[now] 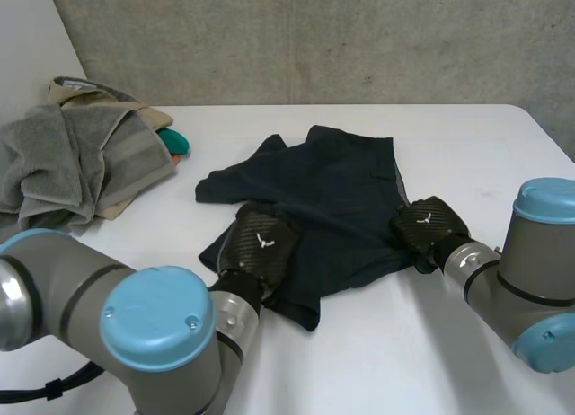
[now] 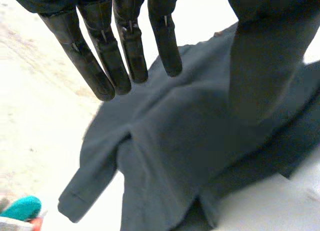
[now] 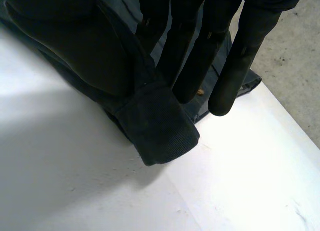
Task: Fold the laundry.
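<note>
A dark navy garment point(image 1: 341, 186) lies crumpled in the middle of the white table point(image 1: 467, 145). My left hand point(image 1: 260, 242) rests over its near left part. In the left wrist view the fingers point(image 2: 125, 51) are straight and hang just above the cloth point(image 2: 180, 156), with the thumb apart from them. My right hand point(image 1: 427, 225) is at the garment's near right edge. In the right wrist view a hemmed corner point(image 3: 160, 131) is lifted off the table, pinched between the thumb and the fingers point(image 3: 240, 56).
A heap of grey towels point(image 1: 63, 159) and a beige cloth sits at the table's far left, with a teal item point(image 1: 175, 143) beside it, also seen past the garment point(image 2: 22, 208). A concrete wall runs behind the table.
</note>
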Robot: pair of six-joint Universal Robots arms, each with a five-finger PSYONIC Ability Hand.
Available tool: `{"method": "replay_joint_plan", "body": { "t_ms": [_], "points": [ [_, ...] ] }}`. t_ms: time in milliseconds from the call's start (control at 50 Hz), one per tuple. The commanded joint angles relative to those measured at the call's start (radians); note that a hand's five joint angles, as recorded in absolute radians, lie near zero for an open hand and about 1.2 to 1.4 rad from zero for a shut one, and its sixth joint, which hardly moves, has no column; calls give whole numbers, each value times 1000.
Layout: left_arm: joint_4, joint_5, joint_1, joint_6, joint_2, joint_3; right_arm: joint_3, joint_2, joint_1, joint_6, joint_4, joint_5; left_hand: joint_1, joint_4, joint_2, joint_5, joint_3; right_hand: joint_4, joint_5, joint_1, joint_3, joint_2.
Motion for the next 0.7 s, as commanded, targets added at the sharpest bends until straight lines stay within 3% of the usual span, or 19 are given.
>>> {"method": "replay_joint_plan", "body": {
  "t_ms": [20, 120, 260, 360, 460, 560, 700],
  "points": [
    [-13, -14, -2, -25, 55, -19, 1, -13, 4, 15, 30, 1, -314, -324, -319, -326, -332, 204, 213, 315, 212, 229],
    [-72, 9, -7, -30, 27, -22, -3, -13, 9, 15, 32, 5, -418, -427, -423, -430, -435, 204, 213, 315, 212, 229],
    [-104, 118, -15, -37, -65, 19, -6, -16, 7, 16, 35, 5, -418, -427, -423, -430, -435, 204, 213, 315, 212, 229],
    [-101, 155, -19, -31, -143, 80, -8, -16, 4, 22, 42, 6, -288, -298, -293, -300, -306, 204, 213, 315, 212, 229],
    [-101, 107, 5, 3, -192, 153, -11, -31, -8, 24, 56, 17, 802, 792, 797, 790, 784, 204, 213, 315, 212, 229],
    [-95, 0, 50, -3, -73, 125, -15, -74, -24, 5, 105, 20, 804, 794, 799, 792, 786, 204, 213, 315, 212, 229],
    [-130, 61, 139, -68, 191, -16, -31, -208, -85, -145, 301, 3, 804, 794, 799, 792, 786, 204, 213, 315, 212, 229]
  ]
}}
